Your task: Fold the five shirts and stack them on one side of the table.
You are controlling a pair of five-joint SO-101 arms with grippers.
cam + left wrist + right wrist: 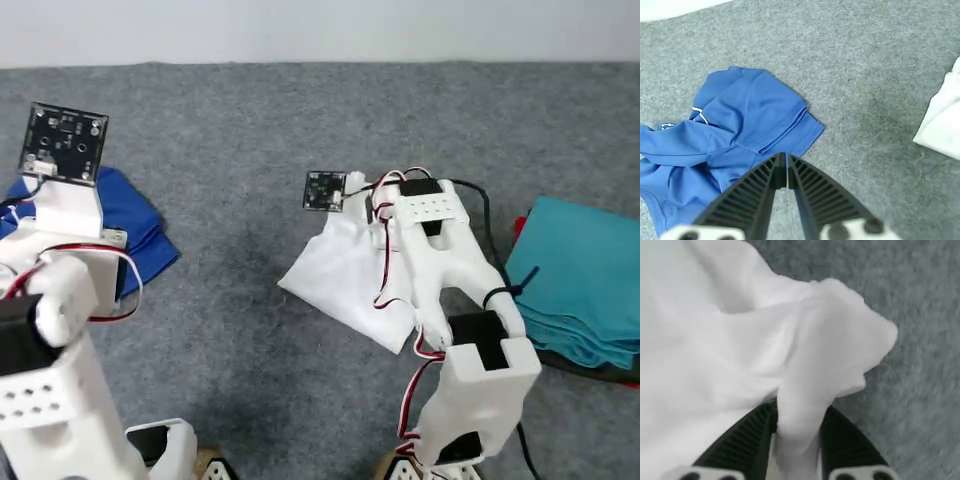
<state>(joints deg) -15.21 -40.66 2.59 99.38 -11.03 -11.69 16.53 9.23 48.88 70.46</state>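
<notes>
Pinching a raised fold of the white shirt [345, 275], my right gripper [799, 415] is clenched on the cloth, with a ridge of fabric bulging up between the black jaws. The shirt lies near the middle of the table [250, 120], partly folded into a rough wedge, and the right arm stands over its side nearer the right edge.

My left gripper [786, 160] is closed on nothing, its jaws pressed together. It hangs well above the near hem of the blue shirt [755, 120], which lies crumpled and unfolded at the left edge.

At the right edge sits the teal shirt [580, 270], folded and apparently on top of a pile. A sliver of red cloth [520, 226] peeks out beside it. I cannot count the layers underneath.

What worries me from here:
- **Slipping grip:** The right jaws seem to hold only a narrow ridge of white fabric, so a quick lift or pull could let it slide out and drop the fold.
- **Drag on the table:** The grey covering looks rough. If I drag the shirt instead of lifting it, the lower layer may catch and bunch, undoing the fold.
- **Disturbing the pile:** The pile is close to the right arm's path, so a low sweep toward that edge could shove the teal shirt askew or off the table.
- **Left gripper closed:** If I lower the left jaws like this, they will only poke the blue shirt and wrinkle it further.
</notes>
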